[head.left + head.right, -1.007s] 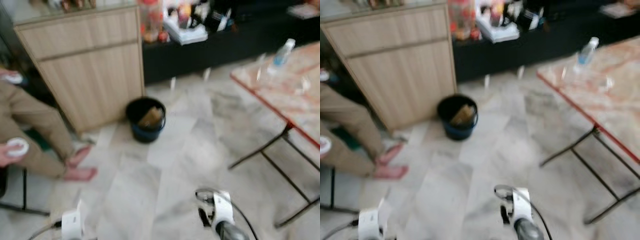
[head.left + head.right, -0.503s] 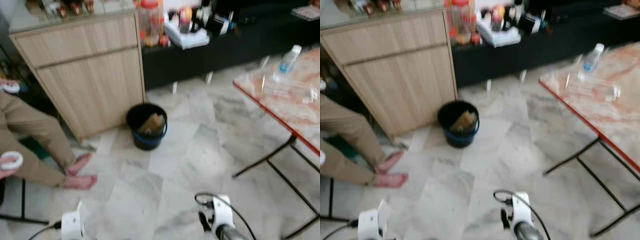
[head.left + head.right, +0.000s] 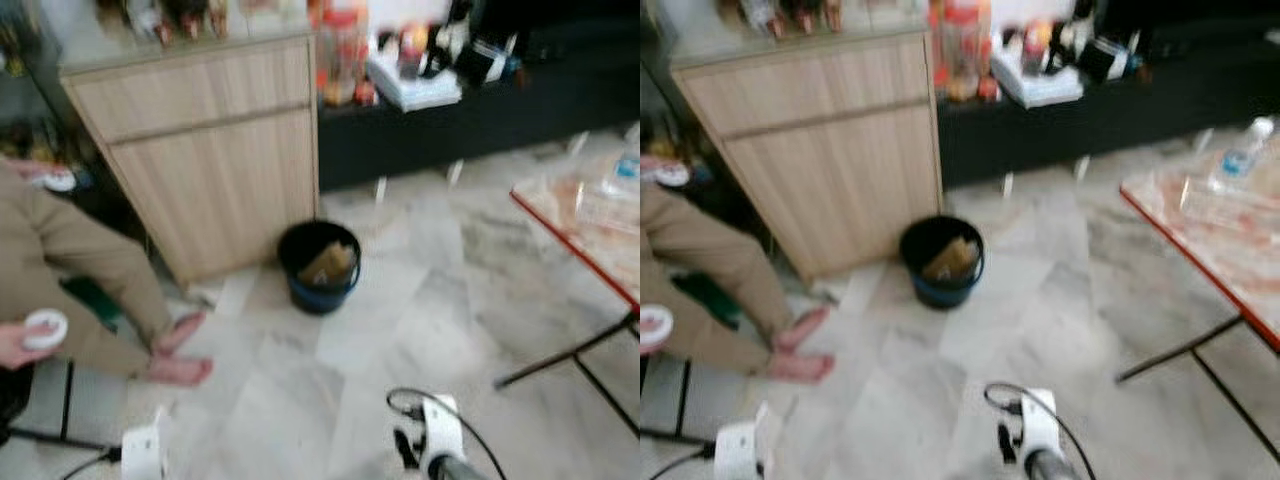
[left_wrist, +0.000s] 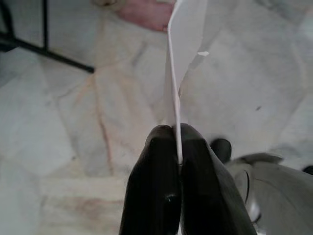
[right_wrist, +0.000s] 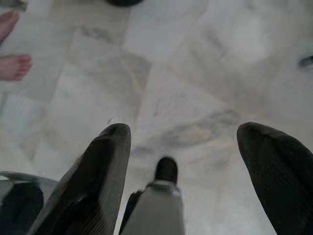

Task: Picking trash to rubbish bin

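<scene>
A black rubbish bin point(image 3: 320, 264) with a blue band stands on the marble floor beside a wooden cabinet point(image 3: 215, 160), brownish trash inside it. In the left wrist view my left gripper point(image 4: 176, 139) is shut on a thin white sheet of paper point(image 4: 186, 44) that sticks up edge-on from between the fingers. The same paper point(image 3: 160, 425) shows by the left wrist at the bottom of the left eye view. My right gripper point(image 5: 195, 147) is open above bare floor, nothing between its fingers point(image 5: 105, 161). The right wrist point(image 3: 438, 440) is low in the eye views.
A seated person point(image 3: 70, 270) with bare feet point(image 3: 180, 365) is on the left, holding a white round object point(image 3: 45, 328). A red-edged folding table point(image 3: 590, 220) with a water bottle point(image 3: 1243, 160) stands on the right. A dark low shelf point(image 3: 470, 100) runs behind.
The whole picture has shifted right, so the camera turned left; the bin and cabinet now sit nearer the centre. Both grippers keep their states.
</scene>
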Motion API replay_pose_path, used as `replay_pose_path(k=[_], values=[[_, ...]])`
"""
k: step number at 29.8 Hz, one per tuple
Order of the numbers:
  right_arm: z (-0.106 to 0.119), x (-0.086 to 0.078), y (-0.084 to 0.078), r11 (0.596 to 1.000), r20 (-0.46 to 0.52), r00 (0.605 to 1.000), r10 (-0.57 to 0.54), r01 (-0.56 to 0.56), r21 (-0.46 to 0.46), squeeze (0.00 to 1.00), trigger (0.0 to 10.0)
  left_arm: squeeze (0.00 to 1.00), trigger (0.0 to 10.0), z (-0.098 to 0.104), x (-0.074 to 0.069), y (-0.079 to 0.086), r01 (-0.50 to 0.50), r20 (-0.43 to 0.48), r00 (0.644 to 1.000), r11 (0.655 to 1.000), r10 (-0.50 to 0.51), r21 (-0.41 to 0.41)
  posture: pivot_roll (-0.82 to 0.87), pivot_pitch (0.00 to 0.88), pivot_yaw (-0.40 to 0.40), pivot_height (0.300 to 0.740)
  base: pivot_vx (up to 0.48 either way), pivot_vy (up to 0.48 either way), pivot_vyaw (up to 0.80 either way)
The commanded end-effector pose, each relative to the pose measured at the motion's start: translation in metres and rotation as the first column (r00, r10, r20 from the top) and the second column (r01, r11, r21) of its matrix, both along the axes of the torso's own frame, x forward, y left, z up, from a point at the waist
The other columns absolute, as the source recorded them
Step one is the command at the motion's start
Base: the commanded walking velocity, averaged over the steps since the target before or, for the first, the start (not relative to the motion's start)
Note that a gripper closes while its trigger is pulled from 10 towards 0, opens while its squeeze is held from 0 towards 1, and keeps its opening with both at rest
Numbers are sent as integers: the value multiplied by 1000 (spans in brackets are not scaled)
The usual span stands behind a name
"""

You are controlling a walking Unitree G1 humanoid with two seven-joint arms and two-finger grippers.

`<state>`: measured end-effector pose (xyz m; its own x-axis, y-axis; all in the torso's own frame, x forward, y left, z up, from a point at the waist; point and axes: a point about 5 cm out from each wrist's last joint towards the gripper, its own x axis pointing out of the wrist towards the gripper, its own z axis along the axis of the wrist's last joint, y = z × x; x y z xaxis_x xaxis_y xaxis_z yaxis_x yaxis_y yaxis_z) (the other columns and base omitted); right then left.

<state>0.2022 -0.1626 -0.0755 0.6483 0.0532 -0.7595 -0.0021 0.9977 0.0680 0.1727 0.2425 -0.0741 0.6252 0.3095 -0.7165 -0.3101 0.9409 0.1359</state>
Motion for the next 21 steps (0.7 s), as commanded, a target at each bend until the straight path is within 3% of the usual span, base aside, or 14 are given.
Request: replay_pose_path(k=[1,21], values=[[-1,-1,11,1000,-5,1000,9,-9,25,0,10000,0,10000,-1,-8,9,-4,-30,1000,1000,5,23,131,135,-6,740,322,0,0],[-1,0,12,999,-1,1000,20,-20,28,0,10000,0,10000,-1,-8,11,-28,-21,999,999,29,21,139,171,-15,740,319,0,0]])
